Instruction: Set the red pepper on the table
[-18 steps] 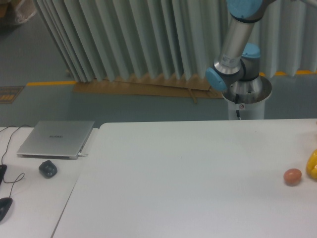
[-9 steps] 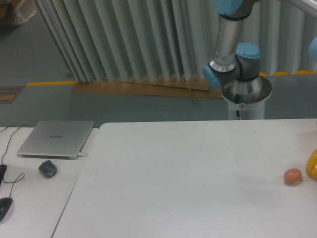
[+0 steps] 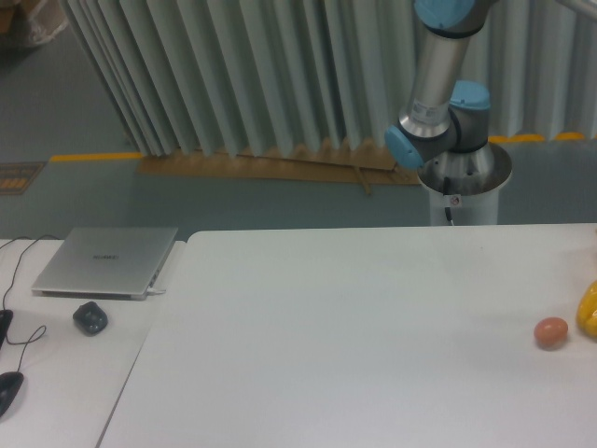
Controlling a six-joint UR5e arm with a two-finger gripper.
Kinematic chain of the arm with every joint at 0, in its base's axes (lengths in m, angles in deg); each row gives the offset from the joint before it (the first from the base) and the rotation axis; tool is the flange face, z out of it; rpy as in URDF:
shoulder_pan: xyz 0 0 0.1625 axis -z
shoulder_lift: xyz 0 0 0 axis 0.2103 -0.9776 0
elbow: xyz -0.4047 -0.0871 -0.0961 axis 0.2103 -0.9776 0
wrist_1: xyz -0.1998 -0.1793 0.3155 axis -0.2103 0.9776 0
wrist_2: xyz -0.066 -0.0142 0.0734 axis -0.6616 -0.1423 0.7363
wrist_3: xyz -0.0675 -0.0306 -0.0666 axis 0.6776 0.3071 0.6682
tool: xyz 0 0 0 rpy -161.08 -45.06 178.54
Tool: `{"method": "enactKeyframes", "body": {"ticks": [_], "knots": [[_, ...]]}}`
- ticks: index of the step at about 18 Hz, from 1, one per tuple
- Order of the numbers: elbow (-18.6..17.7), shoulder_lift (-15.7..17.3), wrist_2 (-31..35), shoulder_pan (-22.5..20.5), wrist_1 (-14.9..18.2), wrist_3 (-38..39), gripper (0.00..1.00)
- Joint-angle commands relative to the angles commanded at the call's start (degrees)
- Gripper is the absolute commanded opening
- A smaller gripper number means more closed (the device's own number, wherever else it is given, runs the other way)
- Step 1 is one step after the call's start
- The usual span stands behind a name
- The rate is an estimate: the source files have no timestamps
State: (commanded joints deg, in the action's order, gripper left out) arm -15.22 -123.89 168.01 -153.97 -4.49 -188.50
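Neither the red pepper nor the claw appears anywhere in view, so I cannot tell whether the claw is open, closed or carrying the pepper; only the silver-and-blue arm's lower joints (image 3: 438, 121) show at one o'clock, above its round metal base (image 3: 464, 182). The likely trouble is a blind descent; if the pepper comes down toward three o'clock it could knock the small orange-pink egg-like ball (image 3: 551, 332) or the yellow object (image 3: 589, 311) at the right edge, or roll after release. The large white rounded-corner tabletop (image 3: 345, 327) offers broad bare room from centre toward nine o'clock, short of the closed silver laptop (image 3: 105, 261).
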Motion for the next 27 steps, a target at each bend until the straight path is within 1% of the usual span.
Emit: {"method": "enactKeyframes", "body": {"ticks": [2, 3, 4, 5, 6, 7, 10, 11, 12, 14, 17, 19, 22, 27], "knots": [[-0.7, -0.4, 3.0, 0.0, -1.8, 0.1, 1.00], [-0.9, -1.0, 2.6, -0.2, -3.1, 1.9, 1.00], [-1.0, -1.2, 0.3, -1.4, -3.3, 7.0, 1.00], [-1.5, -1.4, -4.6, -3.6, -3.5, 13.9, 1.00], [-1.3, -1.6, -8.7, -5.8, -4.0, 17.5, 1.00], [-1.4, -1.7, -9.4, -6.8, -4.4, 17.1, 1.00], [-1.8, -1.9, -9.4, -6.6, -5.0, 16.6, 1.00], [-2.6, -1.9, -9.4, -6.3, -5.3, 16.6, 1.00], [-3.4, -1.9, -9.3, -5.7, -5.8, 16.3, 1.00], [-4.5, -2.2, -8.5, -3.6, -8.1, 16.3, 1.00], [-5.5, -2.1, -5.1, -1.7, -8.4, 16.3, 1.00], [-6.1, -2.3, -5.1, -2.1, -9.5, 15.9, 1.00], [-6.2, -2.5, -6.3, -3.6, -9.4, 15.2, 1.00], [-6.6, -3.7, -6.0, -3.0, -9.5, 15.0, 1.00]]}}
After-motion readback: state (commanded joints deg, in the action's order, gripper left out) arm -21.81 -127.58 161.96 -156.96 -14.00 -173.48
